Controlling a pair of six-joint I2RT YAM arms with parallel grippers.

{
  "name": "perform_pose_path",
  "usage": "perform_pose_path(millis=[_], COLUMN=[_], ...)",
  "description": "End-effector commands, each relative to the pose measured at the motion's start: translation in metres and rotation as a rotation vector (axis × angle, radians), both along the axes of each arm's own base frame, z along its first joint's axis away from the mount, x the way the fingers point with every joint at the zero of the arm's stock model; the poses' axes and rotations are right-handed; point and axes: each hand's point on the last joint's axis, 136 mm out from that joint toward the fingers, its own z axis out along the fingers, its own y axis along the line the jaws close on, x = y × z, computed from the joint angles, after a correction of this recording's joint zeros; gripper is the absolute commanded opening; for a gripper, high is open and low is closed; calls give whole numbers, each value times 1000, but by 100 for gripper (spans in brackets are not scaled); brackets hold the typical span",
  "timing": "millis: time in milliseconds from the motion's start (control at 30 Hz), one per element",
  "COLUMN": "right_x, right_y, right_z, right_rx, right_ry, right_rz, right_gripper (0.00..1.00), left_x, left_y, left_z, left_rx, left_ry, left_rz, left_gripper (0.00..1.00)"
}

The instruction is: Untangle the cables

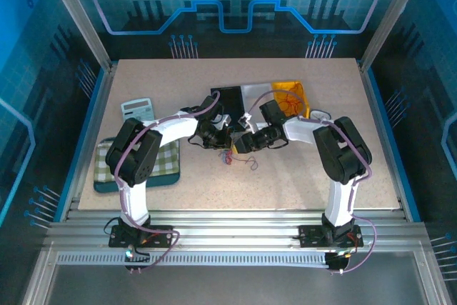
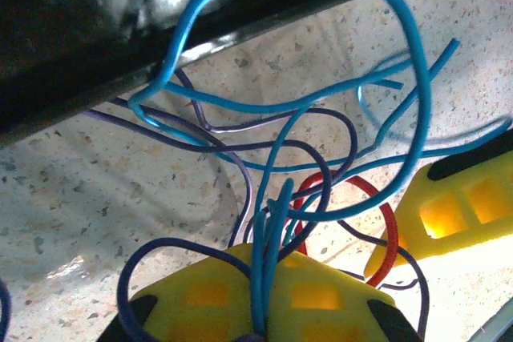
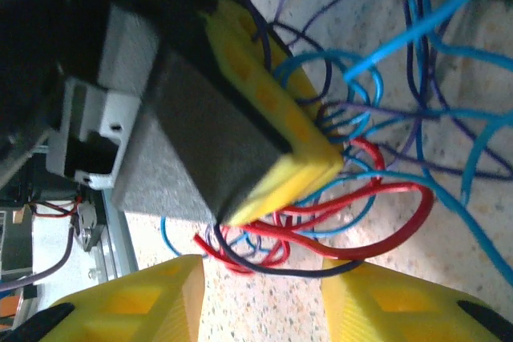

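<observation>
Cloth, green and checked (image 1: pixel 170 162), lies nearest us at the left of the table (image 1: pixel 300 183), partly under the left arm. Beyond it, near mid-table, we find the cables (image 1: pixel 232 156). They form a small knot of red, blue and purple strands on the speckled surface, just in front of the two grippers, which meet tip to tip.

The left gripper (image 2: pixel 264 282) has its yellow pads pressed together on a bundle of blue strands. These run straight up out of the pads and fan into wide loops, and a red loop and dark purple strands cross behind them.

From the right wrist we see the right gripper (image 3: pixel 263 278) with its fingers spread wide and nothing pinched between them. Red loops and one dark strand hang above the table just ahead of the gap. A finger of the left gripper sits just beyond, with strands spilling from its tip.

Farther back on the left lies a calculator (image 1: pixel 137 108). At the far side three bins stand side by side. We cannot make out the contents of the black bin (image 1: pixel 230 94) or the pale bin (image 1: pixel 253 93). The yellow bin (image 1: pixel 304 92) holds a loose coil of red cable (image 1: pixel 287 98).
</observation>
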Motion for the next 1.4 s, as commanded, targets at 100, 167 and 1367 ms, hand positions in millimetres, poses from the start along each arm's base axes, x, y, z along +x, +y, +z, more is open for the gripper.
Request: perform_pose_path(millis=[100,167,1367], right_x=[2,3,14], right_y=[11,12,5], right_z=[-6,-9,11], right_rx=[6,-13,9], right_ry=[41,33,-26], right_rz=[29,31,-43], right_gripper=[40,40,36], left_x=[-2,-2,0], left_y=[-2,-3,13], left_z=[16,17,59], left_rx=[-46,-53,-219], left_ry=[-22,-26,-112], left_rz=[-10,-11,53], left_gripper=[0,0,61])
